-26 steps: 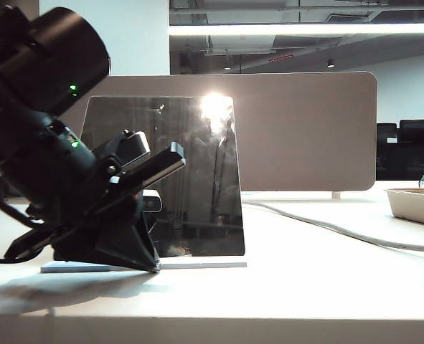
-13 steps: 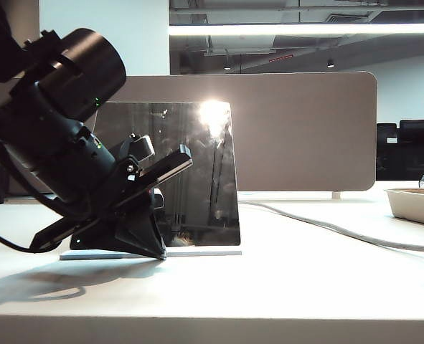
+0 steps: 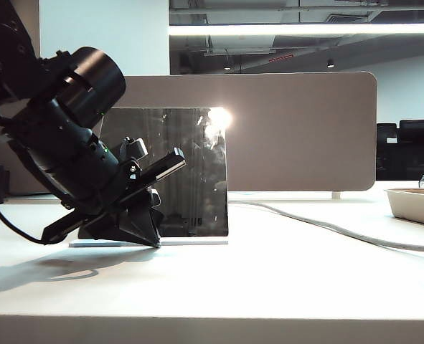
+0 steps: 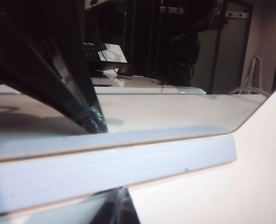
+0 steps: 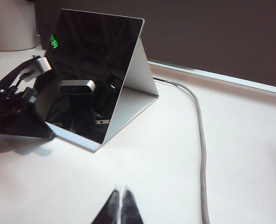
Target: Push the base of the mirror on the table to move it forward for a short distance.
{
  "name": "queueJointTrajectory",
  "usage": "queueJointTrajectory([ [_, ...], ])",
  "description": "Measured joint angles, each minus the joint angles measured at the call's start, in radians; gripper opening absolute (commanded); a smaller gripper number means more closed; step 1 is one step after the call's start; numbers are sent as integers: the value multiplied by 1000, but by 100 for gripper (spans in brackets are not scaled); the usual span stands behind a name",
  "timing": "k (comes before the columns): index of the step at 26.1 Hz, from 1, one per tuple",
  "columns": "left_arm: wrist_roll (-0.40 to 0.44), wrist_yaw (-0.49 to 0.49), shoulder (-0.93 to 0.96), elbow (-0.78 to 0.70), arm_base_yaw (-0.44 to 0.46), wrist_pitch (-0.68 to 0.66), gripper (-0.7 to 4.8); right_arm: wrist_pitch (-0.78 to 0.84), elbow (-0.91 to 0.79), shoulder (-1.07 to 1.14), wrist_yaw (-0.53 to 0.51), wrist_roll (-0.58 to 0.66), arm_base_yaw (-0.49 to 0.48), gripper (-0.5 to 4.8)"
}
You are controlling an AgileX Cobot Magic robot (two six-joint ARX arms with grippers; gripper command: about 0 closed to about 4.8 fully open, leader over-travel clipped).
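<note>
Your target, the base of the mirror [image 3: 190, 242], lies flat on the table [image 3: 283, 287] directly ahead of the left claw [image 3: 153, 240], whose fingertips sit low on the tabletop right against the near edge of the plate; in the left wrist view that edge [image 4: 109, 168] fills the frame at very close range. The mirror [image 3: 190, 172] rises just beyond the tips, leaning back on its rear stand. The left claw's fingers look drawn close together with nothing gripped, used as a blunt pusher. I judge the push to be under way, contact made near the middle of the plate's near edge. Your next move calls for a short, level shove along the tabletop, kept low so the tips stay on the plate and do not ride up onto the glass or tip it. The right claw [image 5: 120, 205] hangs well back and to the side of the mirror, fingers nearly touching, holding nothing. A grey cable [image 5: 201, 140] runs across the table beyond the mirror's far side, and a beige divider [image 3: 305, 129] stands behind it; the cable is the nearer obstacle if the plate travels far. A tray [image 3: 416, 204] sits well off to the right.
</note>
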Motion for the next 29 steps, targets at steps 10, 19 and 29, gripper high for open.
queueJointTrajectory([
  [10,27,2,95,109,19,10,-2,0,0,0,0,0,0,22],
  [19,41,3,143,170,35,6,-2,0,0,0,0,0,0,22],
  [29,46,0,149,171,107,18,-2,0,0,0,0,0,0,22],
])
